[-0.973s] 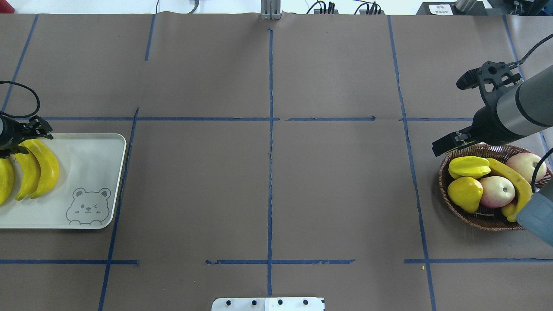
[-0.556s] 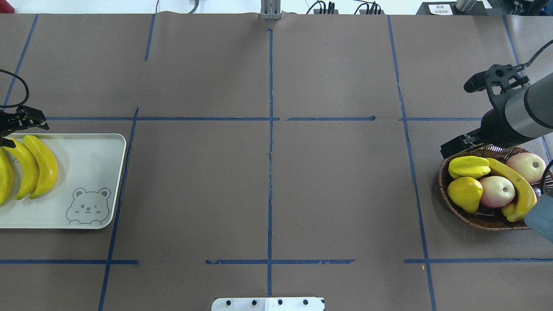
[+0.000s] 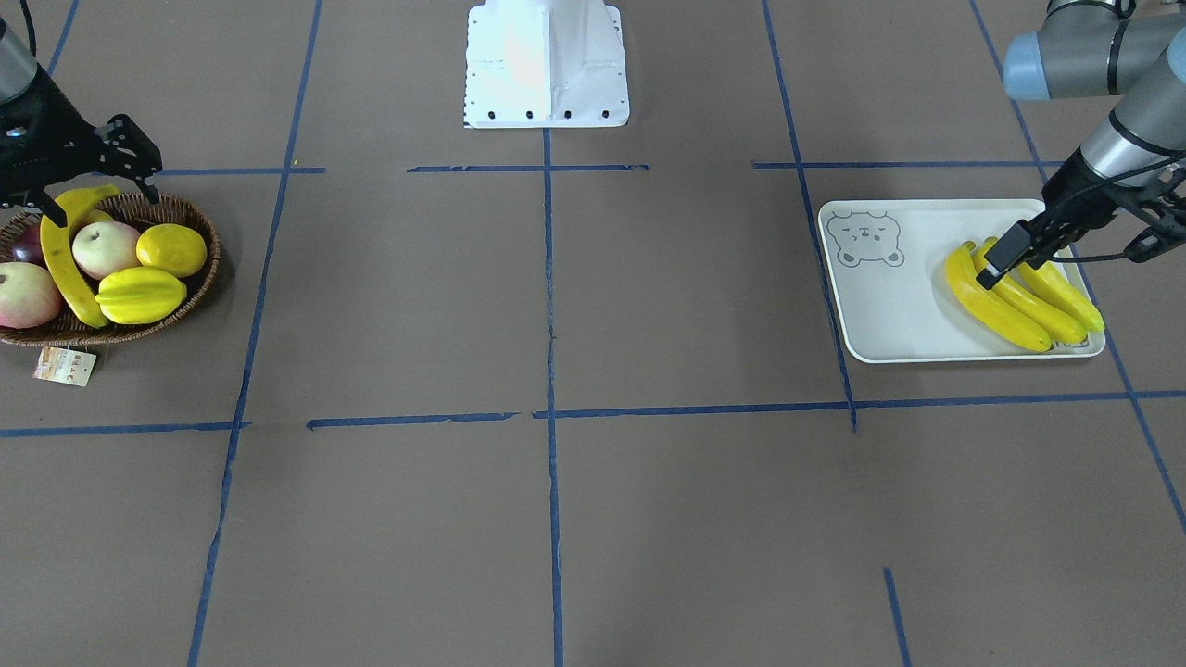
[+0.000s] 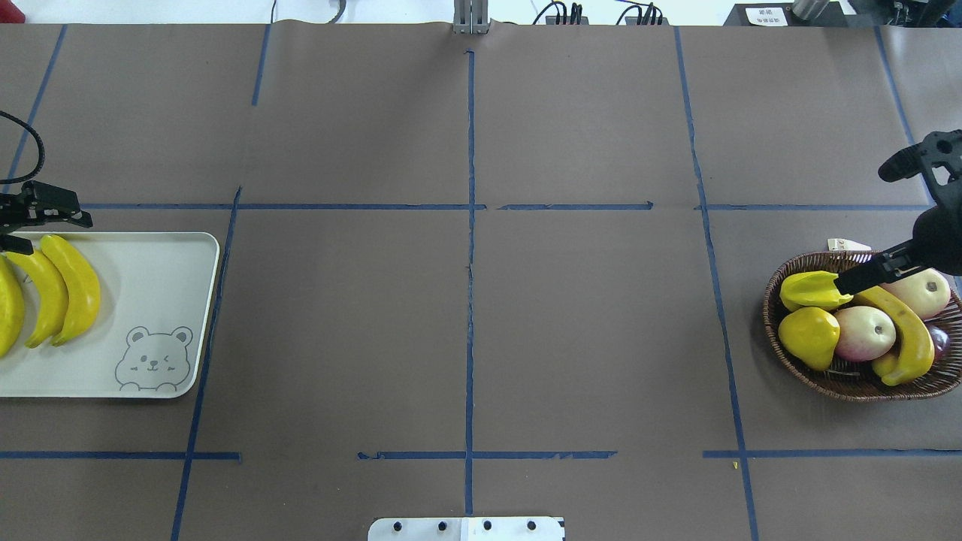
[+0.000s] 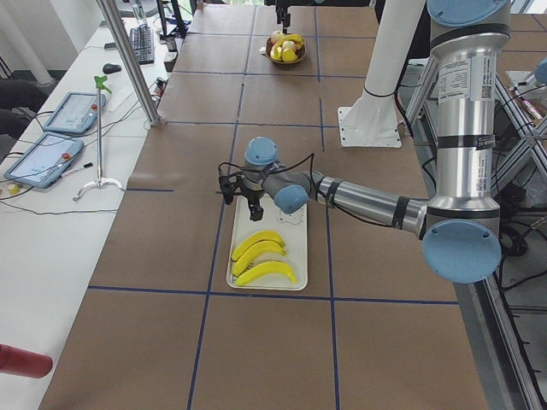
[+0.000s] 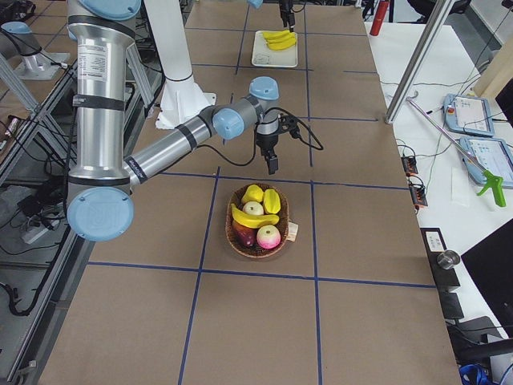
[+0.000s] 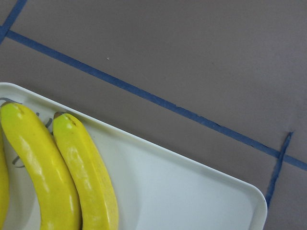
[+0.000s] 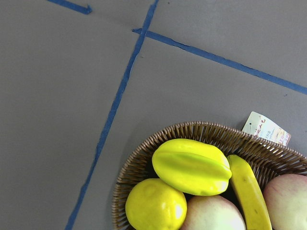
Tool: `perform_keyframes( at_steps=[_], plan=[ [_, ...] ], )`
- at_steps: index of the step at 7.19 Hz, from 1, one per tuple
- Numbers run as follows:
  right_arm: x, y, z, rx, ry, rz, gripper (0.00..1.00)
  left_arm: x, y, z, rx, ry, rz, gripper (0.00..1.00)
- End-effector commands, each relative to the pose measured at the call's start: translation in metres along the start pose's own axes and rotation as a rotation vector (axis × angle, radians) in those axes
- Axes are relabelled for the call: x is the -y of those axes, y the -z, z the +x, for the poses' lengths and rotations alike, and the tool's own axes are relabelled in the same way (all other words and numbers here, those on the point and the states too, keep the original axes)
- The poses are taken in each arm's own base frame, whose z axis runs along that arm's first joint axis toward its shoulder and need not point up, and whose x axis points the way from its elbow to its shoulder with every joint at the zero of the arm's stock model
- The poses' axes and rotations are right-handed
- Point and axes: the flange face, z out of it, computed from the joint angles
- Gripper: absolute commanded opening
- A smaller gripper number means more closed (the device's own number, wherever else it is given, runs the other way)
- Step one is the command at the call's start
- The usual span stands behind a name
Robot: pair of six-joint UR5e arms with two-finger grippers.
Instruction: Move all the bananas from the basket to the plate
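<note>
Right gripper (image 3: 93, 181): has shifted right over the basket (image 3: 120, 333), fingers spread, empty.
Left gripper (image 5: 242, 202): has lifted off the plate (image 4: 165, 300), fingers apart, empty.
Last banana (image 4: 902, 323): we descend, straddle, close.

3 bananas (image 4: 49, 297) on plate (image 4: 150, 300); 1 banana (image 4: 902, 330) in basket (image 4: 834, 379).

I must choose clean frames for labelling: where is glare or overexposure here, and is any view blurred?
Exterior front-facing: the white robot base is washed out. Left wrist: soft highlights on the bananas, plate evenly lit, sharp. Right wrist: a small glint on the lemon, basket weave crisp. I see no motion blur.
</note>
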Motion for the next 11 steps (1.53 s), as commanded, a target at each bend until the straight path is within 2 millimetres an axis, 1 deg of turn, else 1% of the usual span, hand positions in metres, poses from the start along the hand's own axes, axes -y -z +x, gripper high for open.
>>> perform_keyframes(
  at_steps=[1, 3, 4, 5, 6, 7, 8, 10, 11],
  plan=[
    [-0.039, -0.007, 0.031, 0.017, -0.006, 0.019, 0.99, -0.004, 0.009, 0.01, -0.024, -0.02, 0.002, 1.0],
    [-0.061, -0.006, 0.047, 0.024, -0.01, 0.032, 0.99, -0.009, 0.015, 0.019, -0.041, -0.036, 0.003, 1.0],
    [-0.068, 0.0, 0.055, 0.056, -0.026, 0.038, 0.99, -0.011, 0.016, 0.022, -0.044, -0.042, 0.001, 1.0],
    [-0.081, 0.002, 0.065, 0.063, -0.039, 0.039, 0.99, -0.013, 0.018, 0.025, -0.051, -0.048, 0.002, 1.0],
    [-0.092, -0.003, 0.08, 0.066, -0.046, 0.065, 0.99, -0.015, 0.022, 0.03, -0.065, -0.058, 0.006, 1.0],
    [-0.096, -0.006, 0.093, 0.062, -0.06, 0.083, 0.99, -0.019, 0.031, 0.037, -0.101, -0.085, 0.018, 1.0],
    [-0.098, -0.007, 0.098, 0.053, -0.071, 0.083, 0.99, -0.02, 0.032, 0.038, -0.107, -0.09, 0.02, 1.0],
    [-0.1, -0.021, 0.113, 0.006, -0.087, 0.077, 0.98, -0.021, 0.031, 0.039, -0.112, -0.095, 0.019, 1.0],
    [-0.099, -0.022, 0.116, -0.016, -0.089, 0.083, 0.97, -0.021, 0.032, 0.04, -0.118, -0.098, 0.021, 1.0]
  ],
)
